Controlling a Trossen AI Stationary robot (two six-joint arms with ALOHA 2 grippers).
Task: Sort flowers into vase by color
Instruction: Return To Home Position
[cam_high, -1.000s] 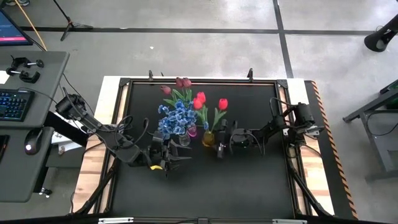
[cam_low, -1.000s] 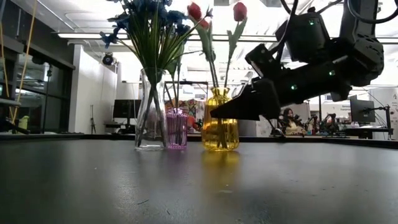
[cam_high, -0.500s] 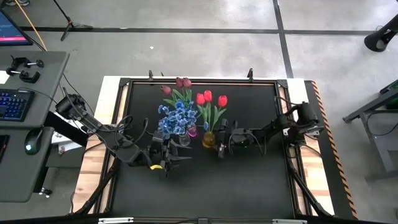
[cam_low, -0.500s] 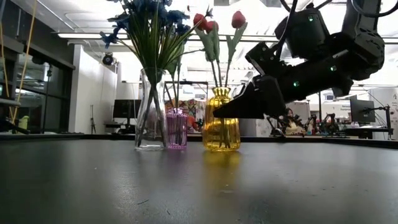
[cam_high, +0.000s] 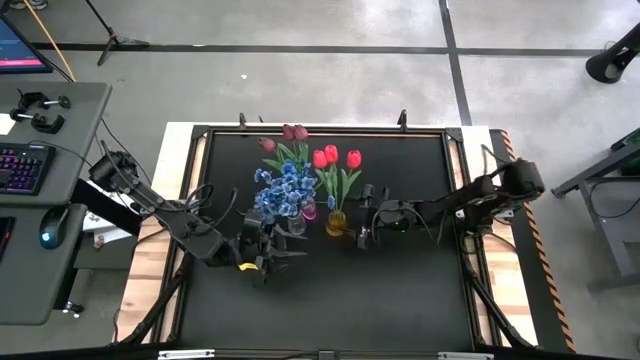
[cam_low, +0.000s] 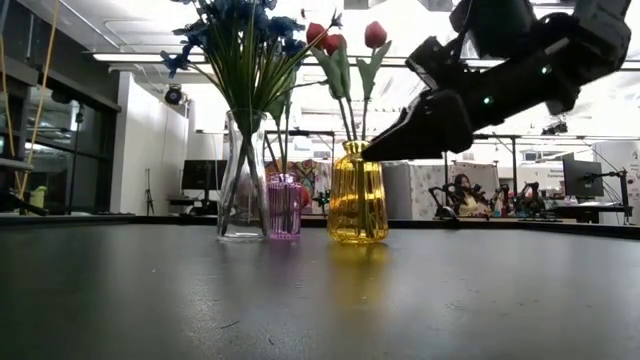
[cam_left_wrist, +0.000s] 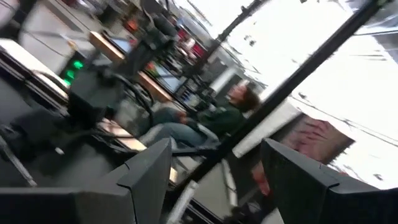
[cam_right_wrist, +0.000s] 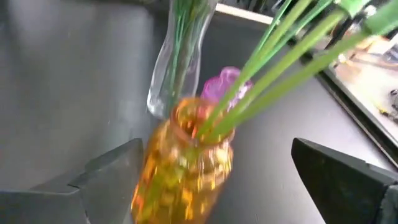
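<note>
Red tulips (cam_high: 331, 156) are stood upright in the yellow vase (cam_high: 336, 224) mid-table. The right gripper (cam_high: 362, 237) is held released and empty just right of it. The left gripper (cam_high: 262, 262) is parked, released, near the clear vase (cam_low: 243, 190).

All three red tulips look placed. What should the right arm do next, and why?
Probably draw the right tool up and back from the yellow vase, toward its rest pose. It is open and holds nothing, the three red tulips stand in that vase, and the tool hangs close beside them, so a straight retreat seems safest.
</note>
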